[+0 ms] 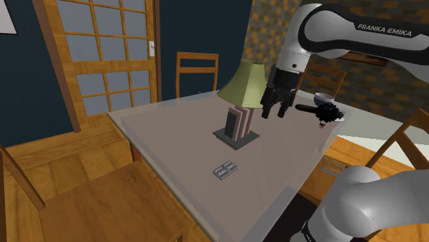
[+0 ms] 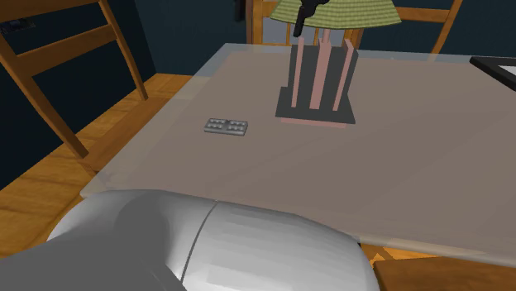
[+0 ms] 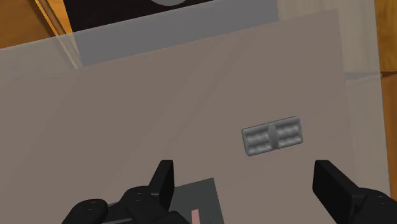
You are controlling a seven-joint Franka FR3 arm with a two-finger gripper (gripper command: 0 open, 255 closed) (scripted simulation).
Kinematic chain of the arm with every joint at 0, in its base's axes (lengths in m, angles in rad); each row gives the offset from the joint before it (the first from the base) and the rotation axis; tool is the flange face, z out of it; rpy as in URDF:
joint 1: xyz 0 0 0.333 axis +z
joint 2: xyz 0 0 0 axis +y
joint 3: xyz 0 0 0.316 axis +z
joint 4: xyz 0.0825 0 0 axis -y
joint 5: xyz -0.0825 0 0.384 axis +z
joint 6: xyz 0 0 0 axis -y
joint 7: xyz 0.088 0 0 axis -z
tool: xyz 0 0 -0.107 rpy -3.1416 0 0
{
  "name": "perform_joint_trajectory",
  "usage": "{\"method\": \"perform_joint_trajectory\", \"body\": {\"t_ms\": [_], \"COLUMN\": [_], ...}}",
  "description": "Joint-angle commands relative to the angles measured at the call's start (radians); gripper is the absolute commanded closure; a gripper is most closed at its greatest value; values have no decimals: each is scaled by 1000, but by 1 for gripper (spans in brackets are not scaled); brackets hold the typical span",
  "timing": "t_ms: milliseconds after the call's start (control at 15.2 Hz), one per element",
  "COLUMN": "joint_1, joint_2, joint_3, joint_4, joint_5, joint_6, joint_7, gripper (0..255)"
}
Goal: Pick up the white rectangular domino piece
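Hovering over the grey-brown table point(image 1: 179, 130) beside the lamp point(image 1: 244, 82), claw point(image 1: 272, 114) spread wide, blue walls point(image 1: 20, 82) behind.

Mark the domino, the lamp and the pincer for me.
domino point(image 3: 272, 135), wrist view, its centre divider.
lamp point(image 1: 244, 84), shoulder view, middle of green shade.
pincer point(image 1: 273, 113), shoulder view, midway between its fingertips.

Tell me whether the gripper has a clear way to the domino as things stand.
Probably yes. The domino lies flat on bare table, apart from the lamp, and the open gripper hangs above the table with nothing between them.
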Motion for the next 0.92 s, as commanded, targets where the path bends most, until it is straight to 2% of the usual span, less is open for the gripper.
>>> {"method": "perform_joint_trajectory", "body": {"t_ms": [0,462,858], "joint_1": [0,-110,-202], "joint_2": [0,-58,14], "joint_3": [0,230,454], "joint_4": [0,-221,-312], "joint_5": [0,123,225], "joint_6": [0,216,417], "joint_7": [0,515,956], "gripper": [0,0,0]}}
